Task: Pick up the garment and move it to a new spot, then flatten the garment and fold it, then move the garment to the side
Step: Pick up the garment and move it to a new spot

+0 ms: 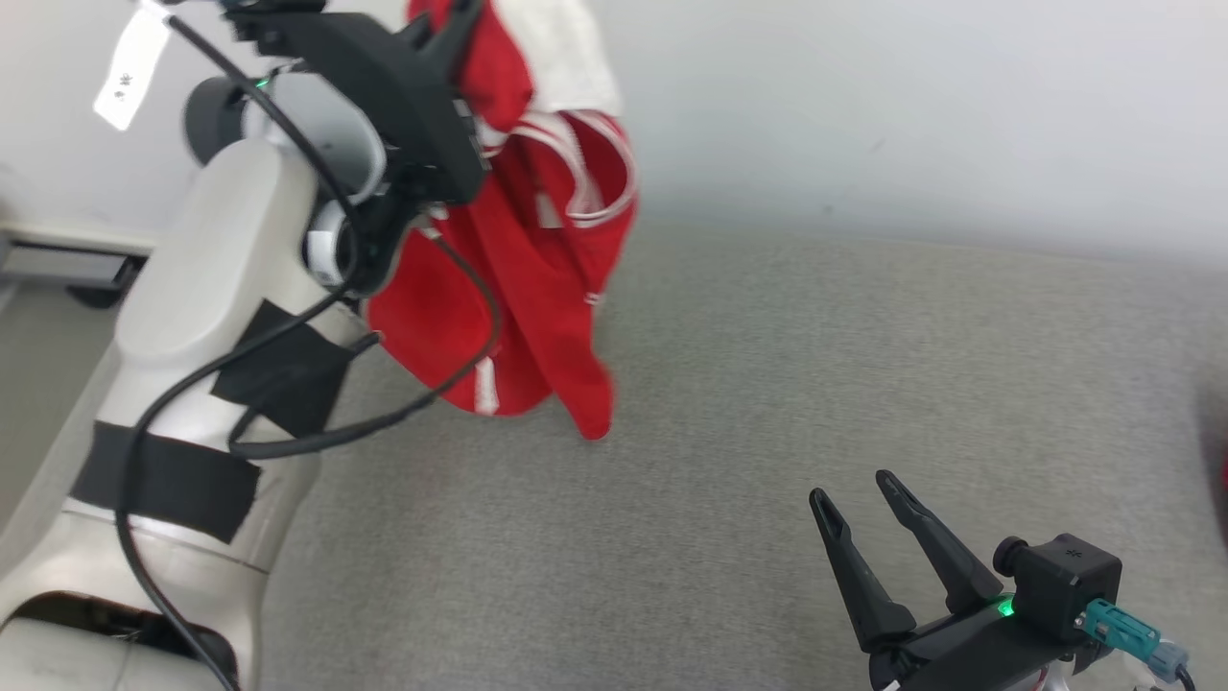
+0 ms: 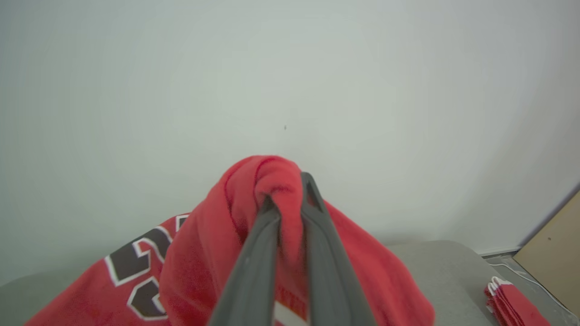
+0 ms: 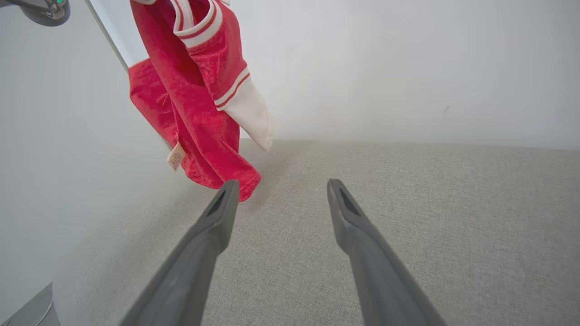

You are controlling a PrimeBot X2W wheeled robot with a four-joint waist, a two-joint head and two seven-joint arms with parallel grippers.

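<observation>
The garment is a red jersey with white trim and dark numbers; it hangs in the air above the grey fabric table. My left gripper is shut on a bunched fold of the garment, held high at the upper left of the head view. The garment dangles with its lowest tip just above the table surface. My right gripper stands open and empty near the front right of the table, apart from the cloth. Its fingers point toward the hanging hem.
A pale wall rises behind the table. A stack of folded red cloths lies at the table's far corner in the left wrist view, with a brown board leaning beyond it. My left arm with its black cable fills the head view's left.
</observation>
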